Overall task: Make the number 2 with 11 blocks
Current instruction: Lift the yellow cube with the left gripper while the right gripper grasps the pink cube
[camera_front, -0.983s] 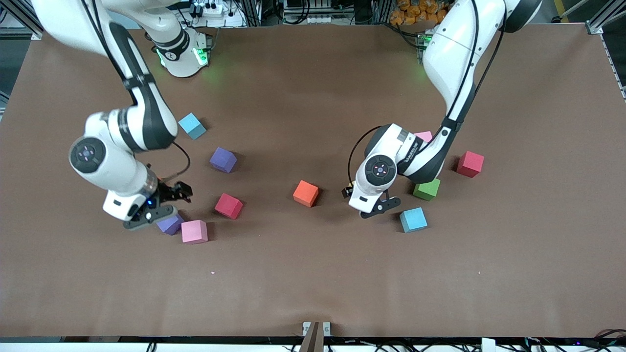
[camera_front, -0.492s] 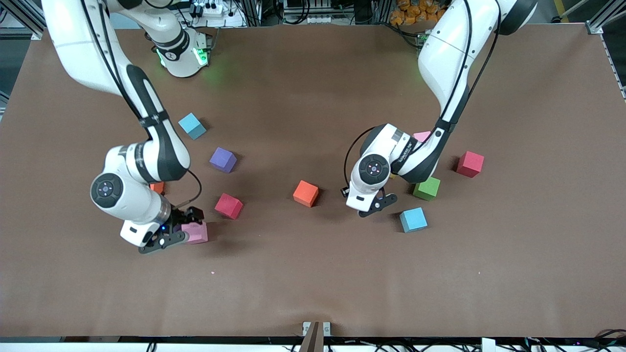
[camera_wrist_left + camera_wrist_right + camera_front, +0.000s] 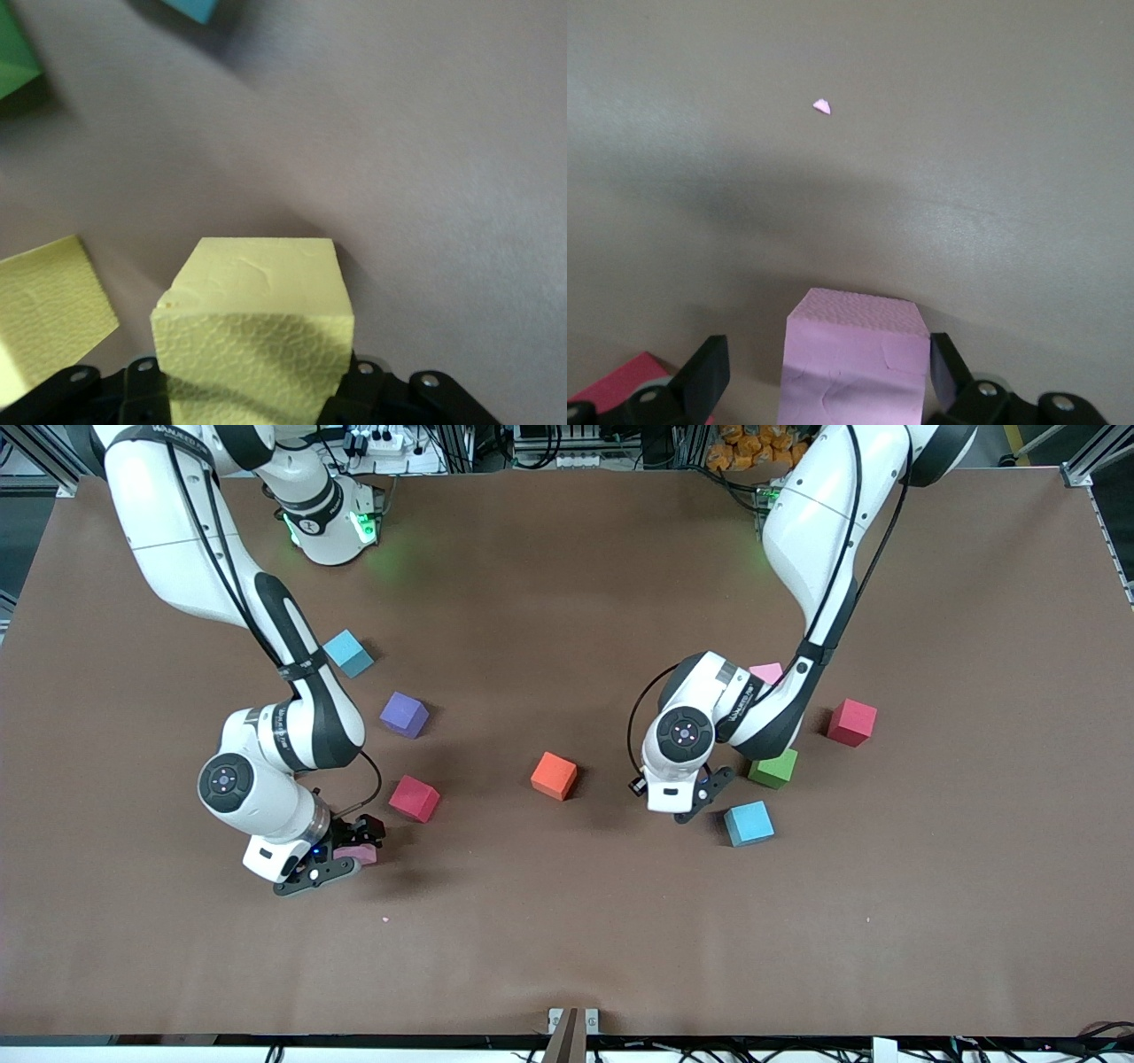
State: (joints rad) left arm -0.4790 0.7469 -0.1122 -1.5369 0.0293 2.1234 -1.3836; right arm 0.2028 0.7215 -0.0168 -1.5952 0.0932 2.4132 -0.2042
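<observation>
The blocks lie scattered and the number 2 is out of view. My left gripper [image 3: 252, 390] is closing on a yellow block [image 3: 257, 292], which the hand hides in the front view. There the left gripper [image 3: 700, 793] is low between an orange block and a cyan block [image 3: 749, 823]. A second yellow block [image 3: 44, 310] lies beside the first one. My right gripper [image 3: 855, 372] stands open around a pink block [image 3: 855, 354], with a gap on one side only. In the front view the right gripper [image 3: 354, 850] is at that pink block [image 3: 359, 856], beside a red block [image 3: 415, 798].
An orange block [image 3: 554, 775] lies mid-table. A purple block [image 3: 404, 714] and a cyan block [image 3: 347, 653] sit toward the right arm's end. A pink block [image 3: 767, 672] and a red block [image 3: 851, 721] sit toward the left arm's end. A pink crumb [image 3: 821, 106] lies on the table.
The right arm moved toward the front camera, off the purple block, and came down around the pink block. The left gripper began to close on the yellow block and its hand shifted slightly.
</observation>
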